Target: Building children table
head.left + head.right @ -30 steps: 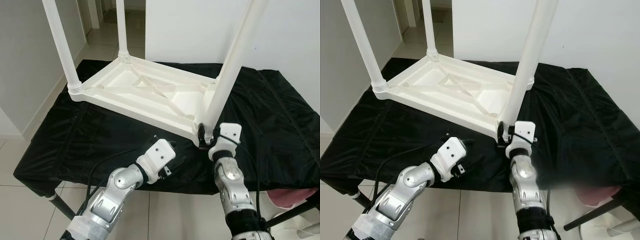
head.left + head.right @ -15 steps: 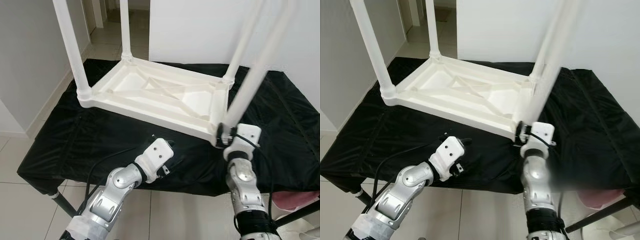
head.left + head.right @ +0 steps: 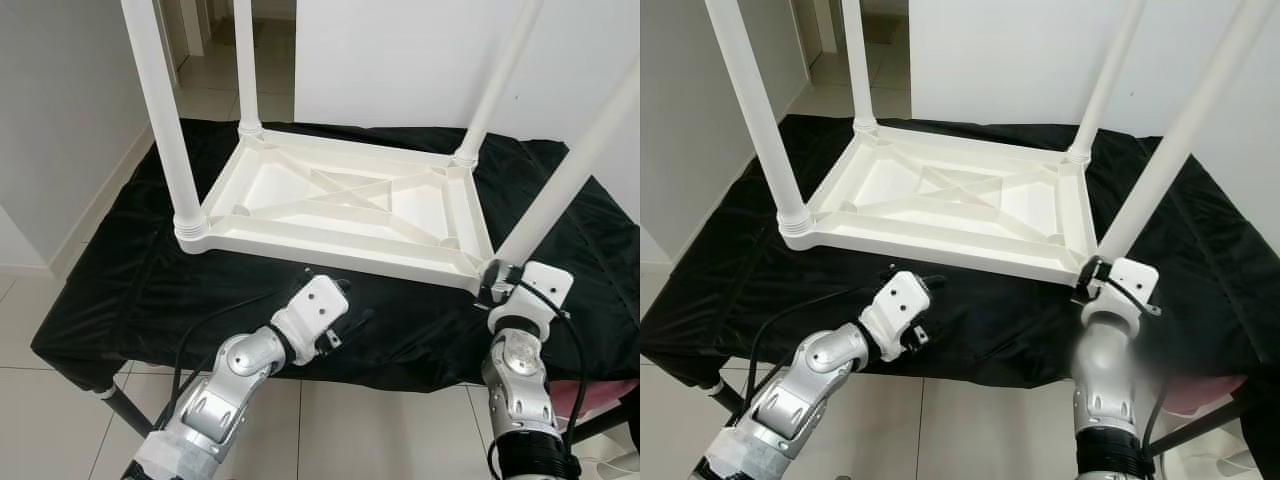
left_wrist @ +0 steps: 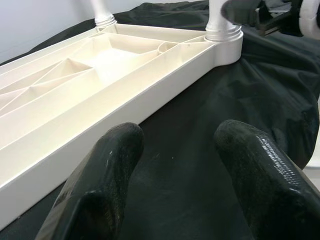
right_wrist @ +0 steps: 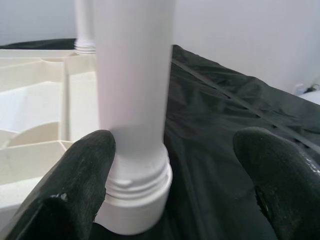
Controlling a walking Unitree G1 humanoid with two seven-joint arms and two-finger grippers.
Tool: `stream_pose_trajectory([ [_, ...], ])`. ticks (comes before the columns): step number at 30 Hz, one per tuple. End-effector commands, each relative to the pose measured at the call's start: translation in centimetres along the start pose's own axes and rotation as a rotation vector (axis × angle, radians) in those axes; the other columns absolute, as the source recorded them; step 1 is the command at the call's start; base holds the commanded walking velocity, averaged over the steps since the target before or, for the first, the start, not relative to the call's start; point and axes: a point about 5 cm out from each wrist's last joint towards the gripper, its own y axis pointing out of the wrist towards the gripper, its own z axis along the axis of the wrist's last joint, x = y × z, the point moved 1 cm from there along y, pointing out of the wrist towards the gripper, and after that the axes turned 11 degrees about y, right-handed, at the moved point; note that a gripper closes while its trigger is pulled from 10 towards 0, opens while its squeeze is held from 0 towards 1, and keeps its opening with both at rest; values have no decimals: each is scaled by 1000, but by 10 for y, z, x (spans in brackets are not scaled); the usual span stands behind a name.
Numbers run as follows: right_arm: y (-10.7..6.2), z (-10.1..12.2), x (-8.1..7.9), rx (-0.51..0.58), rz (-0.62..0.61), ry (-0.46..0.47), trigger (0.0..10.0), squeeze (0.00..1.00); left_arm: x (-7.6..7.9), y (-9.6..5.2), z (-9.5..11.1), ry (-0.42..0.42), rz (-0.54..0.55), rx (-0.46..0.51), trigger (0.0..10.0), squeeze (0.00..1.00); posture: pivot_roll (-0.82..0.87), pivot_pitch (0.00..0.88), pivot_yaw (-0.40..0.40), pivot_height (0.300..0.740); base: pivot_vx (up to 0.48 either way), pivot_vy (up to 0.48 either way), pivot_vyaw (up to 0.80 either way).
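Upturned white children's table (image 3: 340, 205) on a black-draped bench (image 3: 120, 250), my right claw (image 5: 170, 165) at its near right leg.

Compared with a second ago, the tabletop has swung round: its long near edge now lies roughly square to me, and the corner I am working has moved toward my right. All four legs stand up from their sockets. My right claw sits at the base of the near right leg (image 3: 570, 180), fingers spread either side of the threaded collar, one finger (image 5: 85, 175) just beside it; I judge it released, not clamping. My left claw (image 4: 170, 165) hovers open over the cloth near the front edge, holding nothing. I judge assembly nearly finished, with tightening left.
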Motion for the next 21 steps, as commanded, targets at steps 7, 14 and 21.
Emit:
stream_pose_trajectory([
  [7,-11,-6,-23,-15,108,35,10000,0,-6,-3,-3,10,46,-23,10000,0,4,60,-34,740,0,0,0],
  [14,-27,-16,-49,-58,194,84,10000,0,-19,-6,-10,39,121,-67,10000,0,23,70,-29,740,0,0,0],
  [21,-26,-18,-49,-65,192,88,10000,0,-35,3,-16,66,204,-107,10000,0,25,66,-21,740,0,0,0],
])
